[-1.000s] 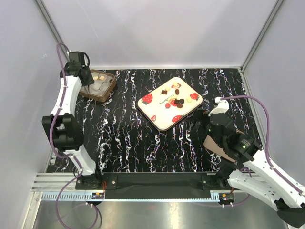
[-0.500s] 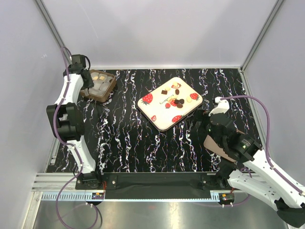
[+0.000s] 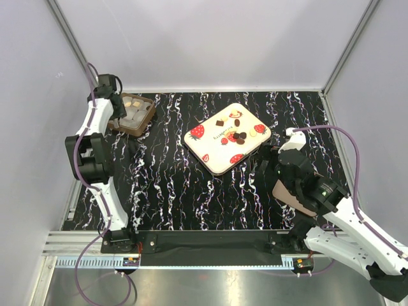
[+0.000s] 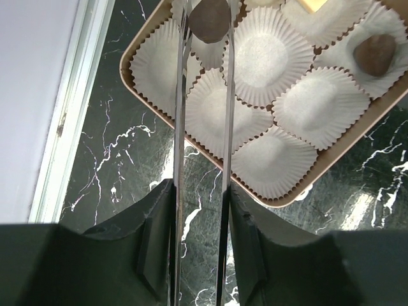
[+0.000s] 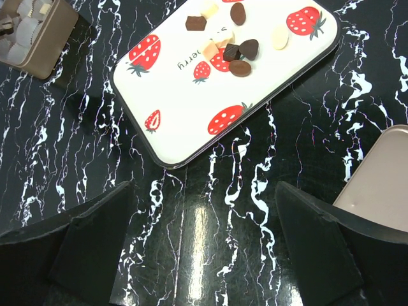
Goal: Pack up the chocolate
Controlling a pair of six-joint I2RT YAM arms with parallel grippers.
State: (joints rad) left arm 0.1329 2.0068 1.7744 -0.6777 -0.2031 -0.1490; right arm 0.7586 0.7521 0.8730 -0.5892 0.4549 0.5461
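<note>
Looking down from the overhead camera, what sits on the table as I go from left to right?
brown box of paper cups → strawberry tray carrying the chocolates → tan lid

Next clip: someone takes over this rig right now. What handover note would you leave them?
Left gripper: partly open at a round dark chocolate, over the paper cups of the box.
Right gripper: open, empty, above the table near the tray.
Done: at least one dark piece sits in a cup.
Left: several chocolates lie on the tray; most visible cups are empty.
</note>
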